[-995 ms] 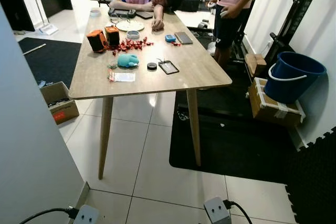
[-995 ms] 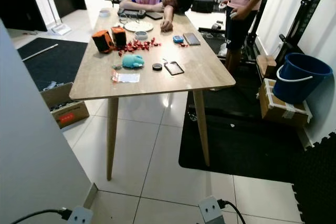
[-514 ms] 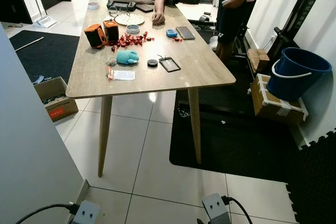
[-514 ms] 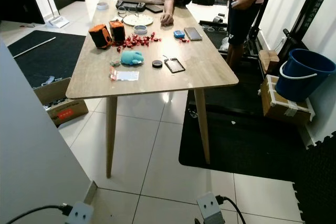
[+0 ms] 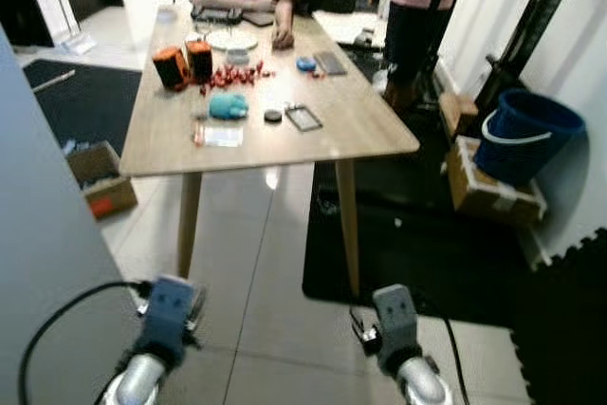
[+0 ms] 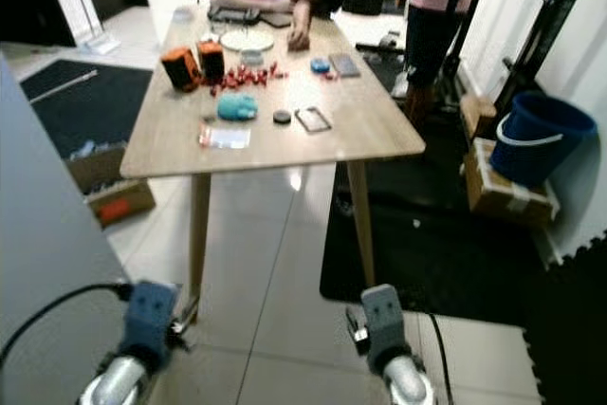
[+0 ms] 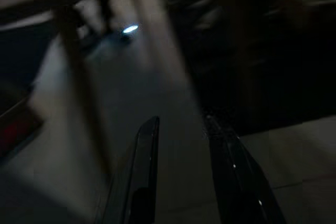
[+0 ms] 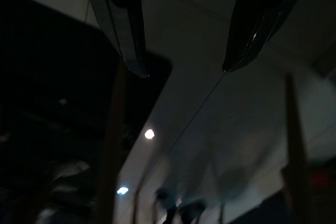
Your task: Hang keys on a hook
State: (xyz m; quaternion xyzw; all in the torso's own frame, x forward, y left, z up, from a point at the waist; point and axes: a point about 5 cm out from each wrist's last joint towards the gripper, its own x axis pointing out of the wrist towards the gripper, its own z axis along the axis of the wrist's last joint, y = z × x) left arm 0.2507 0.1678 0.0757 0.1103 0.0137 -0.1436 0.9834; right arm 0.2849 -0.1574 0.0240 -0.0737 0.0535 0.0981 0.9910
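Facing the table [image 5: 360, 130], left tool [image 7: 181, 129] and right tool [image 8: 184, 66] gape empty.

Bare tiled floor [image 5: 256, 263] lies open between the robot and the wooden table [image 5: 360, 125]. A grey wall panel [image 5: 43, 263] closes the left side. To the right, a blue bucket [image 5: 524, 135] on cardboard boxes [image 5: 488, 194] hems the black mat [image 5: 427, 253]. Table's near edge bare; clutter mid-table. A standing person [image 5: 413, 7] blocks the far right side.

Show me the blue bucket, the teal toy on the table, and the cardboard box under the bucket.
blue bucket [image 5: 527, 130], left eye view, its outer wall
teal toy [image 5: 228, 106], left eye view, middle of its body
cardboard box [image 5: 486, 194], left eye view, its front face
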